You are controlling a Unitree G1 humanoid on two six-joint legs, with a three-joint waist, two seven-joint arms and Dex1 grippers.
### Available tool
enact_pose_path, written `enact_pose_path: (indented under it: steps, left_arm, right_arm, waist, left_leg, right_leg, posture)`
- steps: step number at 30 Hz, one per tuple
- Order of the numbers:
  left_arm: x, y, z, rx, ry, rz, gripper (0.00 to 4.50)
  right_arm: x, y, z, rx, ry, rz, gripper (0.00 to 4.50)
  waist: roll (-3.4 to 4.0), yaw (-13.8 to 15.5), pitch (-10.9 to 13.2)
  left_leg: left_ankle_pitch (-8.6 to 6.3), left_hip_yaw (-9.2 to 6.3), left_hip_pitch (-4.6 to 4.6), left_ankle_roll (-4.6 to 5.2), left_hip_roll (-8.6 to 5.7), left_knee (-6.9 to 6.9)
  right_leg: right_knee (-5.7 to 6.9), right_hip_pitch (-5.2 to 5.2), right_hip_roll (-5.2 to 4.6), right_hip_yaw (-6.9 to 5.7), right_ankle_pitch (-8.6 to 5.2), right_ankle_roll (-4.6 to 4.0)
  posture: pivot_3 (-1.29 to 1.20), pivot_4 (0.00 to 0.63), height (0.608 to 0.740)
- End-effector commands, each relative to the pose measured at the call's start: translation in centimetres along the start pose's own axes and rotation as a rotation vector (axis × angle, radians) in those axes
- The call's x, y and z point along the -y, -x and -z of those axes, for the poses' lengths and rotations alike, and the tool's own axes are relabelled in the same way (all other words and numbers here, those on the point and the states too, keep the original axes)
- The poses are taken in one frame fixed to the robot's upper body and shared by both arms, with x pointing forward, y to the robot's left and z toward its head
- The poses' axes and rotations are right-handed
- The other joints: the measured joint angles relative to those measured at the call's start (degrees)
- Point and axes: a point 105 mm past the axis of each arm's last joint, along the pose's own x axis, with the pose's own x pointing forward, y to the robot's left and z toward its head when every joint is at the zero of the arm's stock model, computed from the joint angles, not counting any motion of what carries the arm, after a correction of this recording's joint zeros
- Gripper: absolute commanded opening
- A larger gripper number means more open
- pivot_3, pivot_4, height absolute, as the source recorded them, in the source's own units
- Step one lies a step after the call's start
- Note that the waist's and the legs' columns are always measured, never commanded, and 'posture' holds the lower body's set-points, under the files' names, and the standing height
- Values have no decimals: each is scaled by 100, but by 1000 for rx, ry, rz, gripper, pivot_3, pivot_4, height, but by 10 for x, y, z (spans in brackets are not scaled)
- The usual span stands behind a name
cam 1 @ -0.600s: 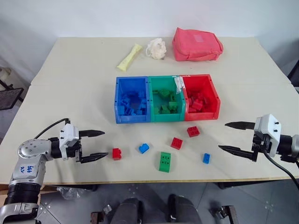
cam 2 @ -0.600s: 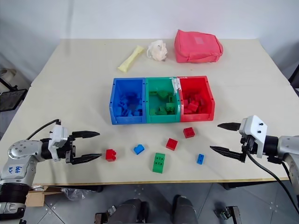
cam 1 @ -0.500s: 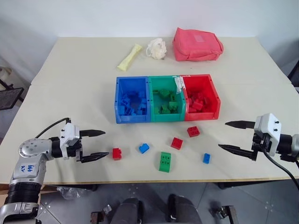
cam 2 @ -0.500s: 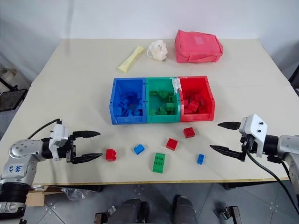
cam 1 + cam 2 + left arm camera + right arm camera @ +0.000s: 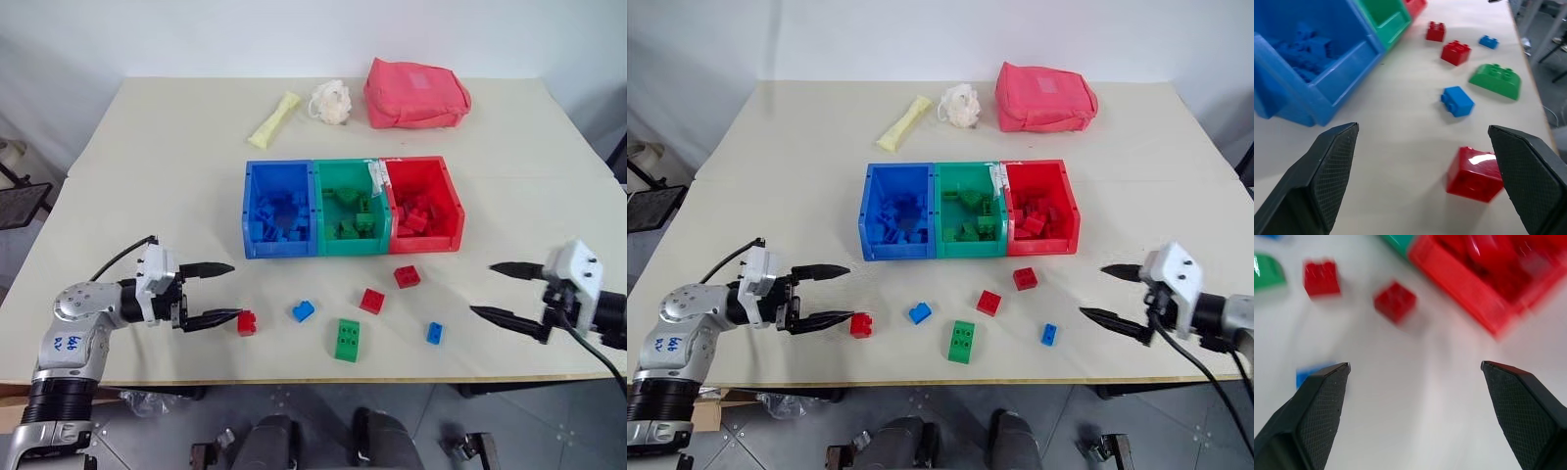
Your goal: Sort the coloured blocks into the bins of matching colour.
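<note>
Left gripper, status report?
Left gripper open, one finger beside nearest red block. Right gripper open, empty. Six blocks loose before bins. Nothing in the way.

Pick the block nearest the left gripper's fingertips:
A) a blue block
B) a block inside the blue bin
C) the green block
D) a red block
D: the open left gripper has one fingertip right beside a red block on the table, while the blue block and the green block lie farther off.
</note>
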Motion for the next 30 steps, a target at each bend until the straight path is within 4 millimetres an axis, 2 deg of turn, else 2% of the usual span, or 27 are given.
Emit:
enact_pose_path:
  steps: [1, 4, 8, 13, 16, 19, 24, 26, 30]
  left_arm:
    - [5, 6, -3, 12, -29, 27, 4500]
    - [6, 7, -3, 19, -33, 30, 4500]
    - [9, 9, -6, 52, -62, 26, 4500]
    - [21, 10, -10, 89, -85, 24, 4500]
    - [26, 12, -10, 113, -87, 7, 4500]
    - [34, 13, -10, 122, -73, 7, 4500]
    - [40, 12, -11, 134, -63, -2, 4500]
    - [43, 12, -11, 138, -62, -12, 4500]
    - [48, 12, -13, 144, -54, -24, 4500]
  right_arm:
    - [3, 22, -7, -30, 49, 47, 4486]
    - [-1, 30, -3, -61, 45, 59, 4486]
    - [-12, 18, -10, -44, 29, 11, 4486]
    - [-35, -10, -28, 15, 29, -94, 4486]
    - [-55, -41, -39, 51, 40, -186, 4486]
    - [-68, -57, -42, 43, 63, -243, 4486]
    - [-71, -79, -47, 47, 100, -278, 4486]
    - [-68, -80, -46, 31, 111, -295, 4486]
    - [-69, -68, -34, -36, 110, -345, 4486]
  waist:
    - [0, -11, 0]
    - [0, -17, 0]
    - [0, -37, 0]
    - [0, -34, 0]
    - [-2, -36, 0]
    - [1, -16, 1]
    - [0, -26, 1]
    - [0, -30, 1]
    - [0, -14, 1]
  left_leg:
    - [0, 2, 0, 0, 0, -1]
    - [0, 2, 4, 0, 2, 0]
    - [-2, 2, 6, -4, 7, -2]
    - [-5, -1, 6, -9, 14, -1]
    - [-5, -4, 6, -9, 14, 2]
    - [-7, -6, 4, -11, 12, 3]
    - [-8, -8, 0, -9, 7, 6]
    - [-8, -7, 1, -9, 8, 6]
    - [-9, -8, 0, -7, 7, 5]
  right_leg:
    - [-1, 0, 0, 1, 0, 0]
    - [0, 0, 0, 7, 0, 0]
    - [-1, -1, -5, 22, 0, -1]
    - [-1, -2, -18, 27, -2, -5]
    - [-3, -1, -27, 26, -1, -6]
    - [-1, -4, -33, 23, -4, -11]
    - [-3, -2, -37, 19, -4, -10]
    - [-1, -3, -36, 19, -4, -11]
    - [-2, -2, -35, 16, -4, -10]
  posture:
    - [0, 150, 740]
    - [0, 150, 740]
    - [0, 150, 740]
    - [0, 150, 740]
    - [0, 150, 740]
    - [0, 150, 740]
    - [0, 150, 740]
    - [0, 150, 740]
    - [0, 150, 740]
